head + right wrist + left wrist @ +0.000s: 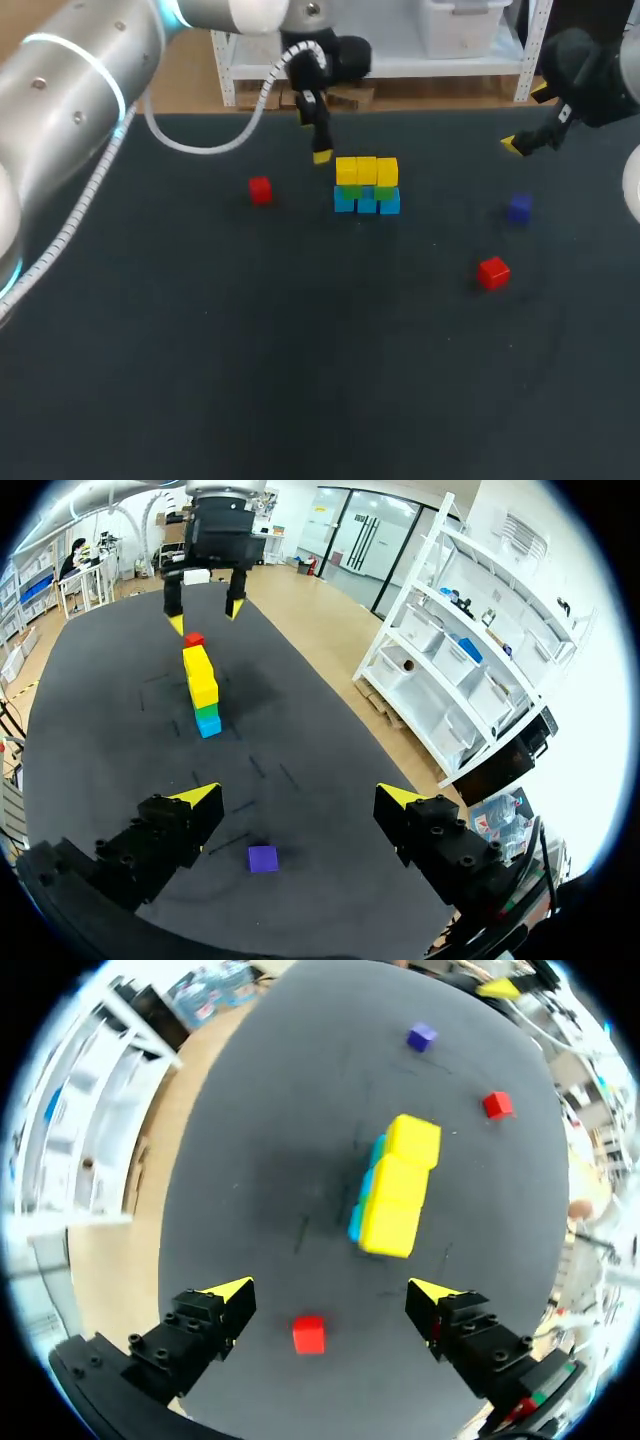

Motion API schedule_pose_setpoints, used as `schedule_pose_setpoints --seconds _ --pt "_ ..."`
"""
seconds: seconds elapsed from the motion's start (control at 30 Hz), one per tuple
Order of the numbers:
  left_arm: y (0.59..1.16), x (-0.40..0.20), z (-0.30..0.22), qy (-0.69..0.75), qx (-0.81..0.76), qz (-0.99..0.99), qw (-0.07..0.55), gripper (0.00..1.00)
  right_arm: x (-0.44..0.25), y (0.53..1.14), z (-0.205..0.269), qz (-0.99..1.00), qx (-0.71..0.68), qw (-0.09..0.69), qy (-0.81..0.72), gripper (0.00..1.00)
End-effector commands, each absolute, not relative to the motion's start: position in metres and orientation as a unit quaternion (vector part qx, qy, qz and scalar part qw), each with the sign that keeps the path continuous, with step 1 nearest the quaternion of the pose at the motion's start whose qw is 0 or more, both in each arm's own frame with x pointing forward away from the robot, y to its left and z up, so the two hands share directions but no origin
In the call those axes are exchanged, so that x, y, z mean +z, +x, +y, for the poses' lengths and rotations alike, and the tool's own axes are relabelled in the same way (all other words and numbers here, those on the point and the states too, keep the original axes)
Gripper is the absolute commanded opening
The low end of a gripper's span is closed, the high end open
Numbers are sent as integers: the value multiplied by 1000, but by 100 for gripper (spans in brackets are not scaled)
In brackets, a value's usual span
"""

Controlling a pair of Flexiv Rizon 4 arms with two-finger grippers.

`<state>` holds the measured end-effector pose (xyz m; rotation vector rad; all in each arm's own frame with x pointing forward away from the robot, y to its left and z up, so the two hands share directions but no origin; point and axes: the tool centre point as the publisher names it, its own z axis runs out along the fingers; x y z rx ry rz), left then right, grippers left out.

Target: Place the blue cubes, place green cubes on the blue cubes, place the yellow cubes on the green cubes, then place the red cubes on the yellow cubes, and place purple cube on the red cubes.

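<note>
the left pincer (332, 1293) hangs empty, fingers apart, with one red cube (309, 1334) on the worktop (300, 350) below and between them. the yellow cubes (366, 171), top row over green and blue, lie just ahead, their long axis pointing away from this pincer. the left arm looks nearer. the right pincer (297, 798), also apart and empty, hovers over the purple cube (263, 858), the other red cube (493, 272) nearby.

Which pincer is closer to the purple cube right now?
Right. The right pincer hovers open over the purple cube; the left pincer is far off, beside the stack, over a red cube.
</note>
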<state>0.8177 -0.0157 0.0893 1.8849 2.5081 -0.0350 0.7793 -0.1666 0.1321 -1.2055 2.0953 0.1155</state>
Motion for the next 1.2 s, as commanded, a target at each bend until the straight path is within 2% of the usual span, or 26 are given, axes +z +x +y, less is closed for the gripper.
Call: schedule_pose_setpoints --seconds 0.03,0.73,1.2 --pt "800 98 18 570 -6 821 35 100 132 779 -166 811 43 353 -465 100" --pt "805 84 87 503 0 861 69 100 132 779 -166 811 43 353 -465 100" --pt "819 54 92 495 -2 866 67 100 132 779 -166 811 43 353 -465 100"
